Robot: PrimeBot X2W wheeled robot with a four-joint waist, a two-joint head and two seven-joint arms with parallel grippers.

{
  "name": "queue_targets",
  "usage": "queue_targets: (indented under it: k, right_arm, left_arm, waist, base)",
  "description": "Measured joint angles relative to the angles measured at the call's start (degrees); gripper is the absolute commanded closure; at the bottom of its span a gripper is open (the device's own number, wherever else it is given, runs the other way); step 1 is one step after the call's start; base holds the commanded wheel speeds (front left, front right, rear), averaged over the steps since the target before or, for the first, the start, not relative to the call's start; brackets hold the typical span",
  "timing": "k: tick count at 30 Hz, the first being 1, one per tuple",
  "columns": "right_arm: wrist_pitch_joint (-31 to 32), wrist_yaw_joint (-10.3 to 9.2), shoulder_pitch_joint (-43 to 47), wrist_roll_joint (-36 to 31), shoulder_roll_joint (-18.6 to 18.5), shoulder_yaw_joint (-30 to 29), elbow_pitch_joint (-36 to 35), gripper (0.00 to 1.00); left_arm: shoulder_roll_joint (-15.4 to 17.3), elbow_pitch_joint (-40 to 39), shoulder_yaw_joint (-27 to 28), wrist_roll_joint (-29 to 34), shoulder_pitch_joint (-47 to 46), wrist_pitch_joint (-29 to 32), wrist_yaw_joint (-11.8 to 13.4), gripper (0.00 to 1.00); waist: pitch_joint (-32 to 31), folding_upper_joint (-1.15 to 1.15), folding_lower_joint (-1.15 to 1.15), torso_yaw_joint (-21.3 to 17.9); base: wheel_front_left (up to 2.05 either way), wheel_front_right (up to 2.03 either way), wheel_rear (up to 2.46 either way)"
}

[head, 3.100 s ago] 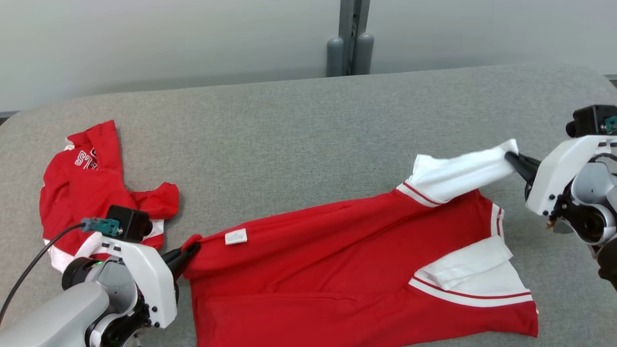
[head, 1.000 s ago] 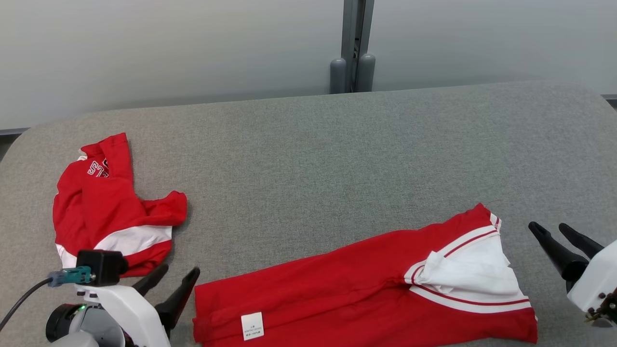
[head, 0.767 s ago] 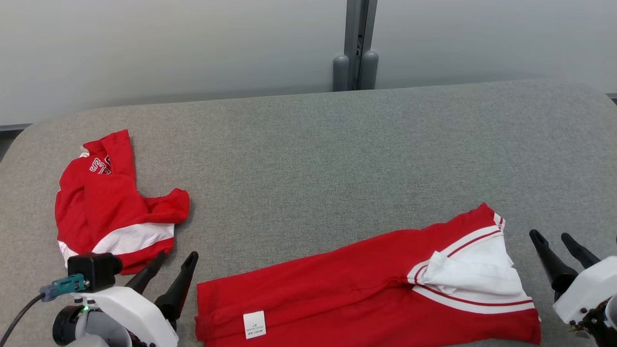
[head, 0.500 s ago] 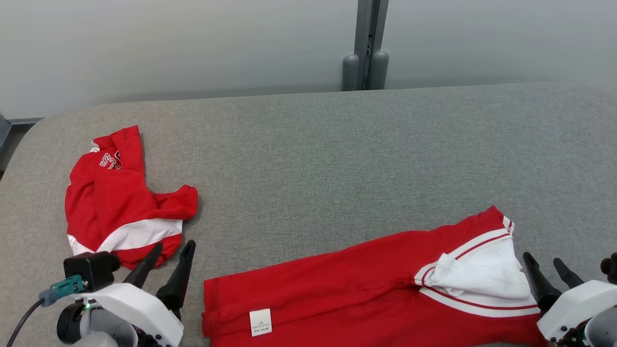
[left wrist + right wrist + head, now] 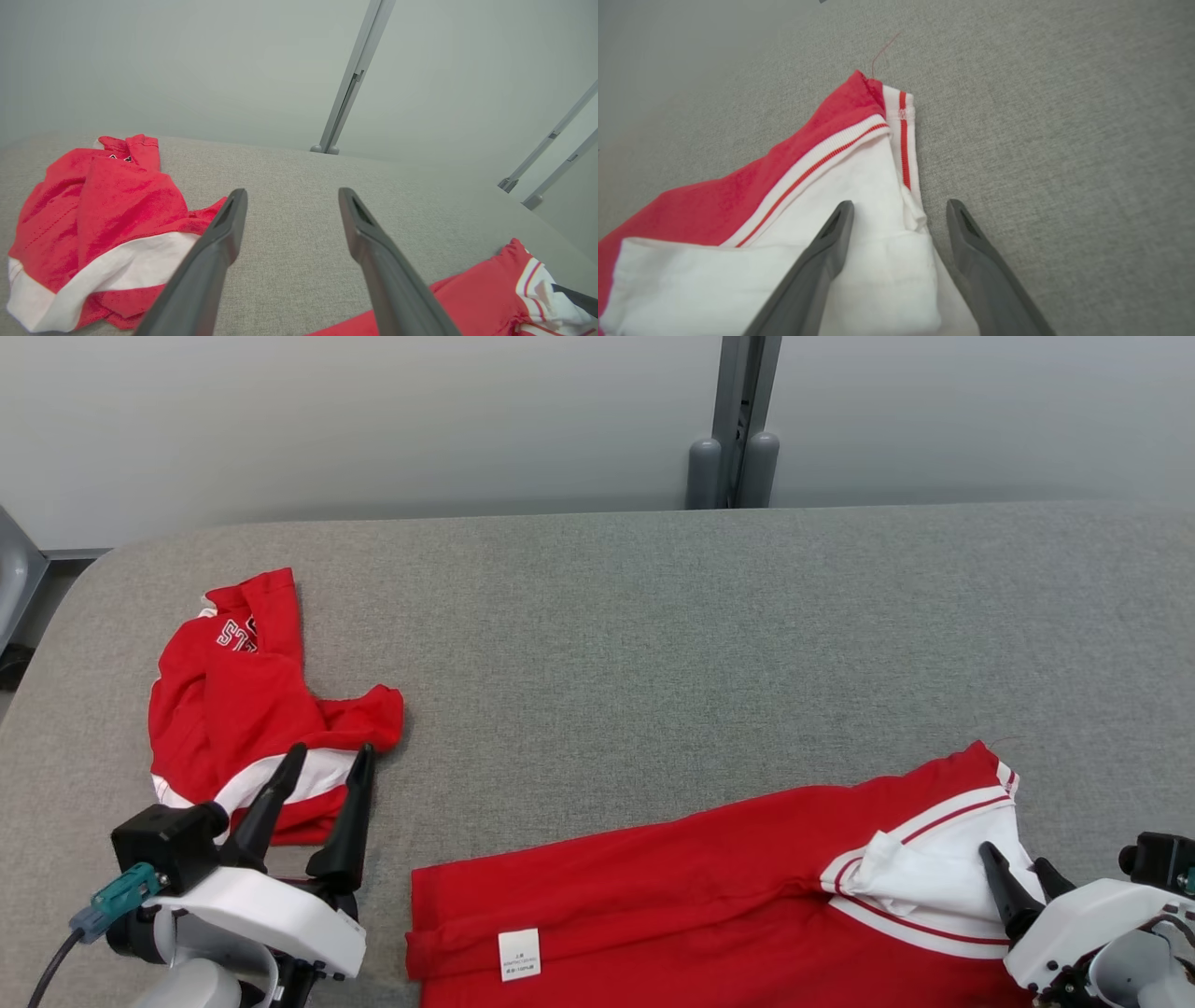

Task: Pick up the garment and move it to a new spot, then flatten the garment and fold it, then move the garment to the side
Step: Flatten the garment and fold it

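The red garment (image 5: 672, 887) with white sleeves lies folded lengthwise along the table's near edge, its white label (image 5: 519, 954) facing up. My right gripper (image 5: 1012, 857) is open over the white sleeve (image 5: 859, 186) at the garment's right end. In the right wrist view its fingers (image 5: 900, 205) straddle the sleeve's edge, one over the cloth and one over bare table. My left gripper (image 5: 329, 753) is open and holds nothing, to the left of the garment's left end (image 5: 486, 294). Its tips (image 5: 292, 193) are spread over bare table.
A second red and white garment (image 5: 243, 700) lies crumpled at the left, just beyond my left fingers, also in the left wrist view (image 5: 107, 200). The grey padded table (image 5: 653, 644) stretches wide behind. A grey post (image 5: 738, 420) stands against the wall past its far edge.
Both grippers let go of the garment, which now lies folded over. The camera has swung left. My right gripper came in over the white sleeve; my left tips moved toward the crumpled garment.
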Motion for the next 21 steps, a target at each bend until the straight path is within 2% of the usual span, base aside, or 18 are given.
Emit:
queue_targets:
  k: [6,10,15,16,17,18,21]
  right_arm:
    - [-3.01,0.00,-1.86,2.71,0.07,2.18,4.64,0.00]
    - [-3.60,-0.01,-3.04,4.64,0.01,4.03,7.28,0.00]
    - [-0.68,-0.09,-4.36,7.33,-0.76,7.30,8.54,0.00]
    - [-0.33,-0.09,-4.65,7.87,-0.93,7.93,8.57,0.21]
    - [-0.14,-0.10,-4.82,8.33,-1.11,8.46,8.55,0.67]
    - [-0.10,-0.10,-4.98,8.72,-1.22,9.06,8.56,1.00]
    - [-0.33,-0.05,-5.59,9.53,-1.30,10.83,8.24,1.00]
  left_arm:
    - [-3.43,-0.71,7.90,6.78,3.38,-0.05,-1.51,0.00]
    - [-5.21,-0.07,10.44,8.73,5.53,-0.09,-3.22,0.00]
    - [-6.79,1.21,11.92,9.79,6.12,-0.09,-5.16,0.00]
    - [-6.99,1.51,12.12,9.88,6.12,-0.09,-5.32,0.00]
    - [-7.25,1.78,12.27,10.06,6.15,-0.09,-5.72,0.00]
    - [-7.58,2.04,12.43,10.32,6.21,-0.09,-5.92,0.00]
    - [-8.27,2.72,12.83,10.59,6.40,-0.09,-6.62,0.00]
  waist:
    - [0.18,0.00,0.00,0.72]
    - [0.23,0.00,0.00,1.27]
    - [0.29,0.00,0.00,1.79]
    - [0.26,0.00,0.00,1.83]
    - [0.20,0.00,0.00,1.87]
    - [0.14,0.00,0.00,1.89]
    - [-0.09,0.00,0.00,1.90]
  base:
    - [0.00,0.00,0.00]
    - [0.00,0.00,0.00]
    - [0.00,0.00,0.00]
    - [0.00,0.00,0.00]
    - [0.00,0.00,0.00]
    - [0.00,0.00,0.00]
    - [0.00,0.00,0.00]
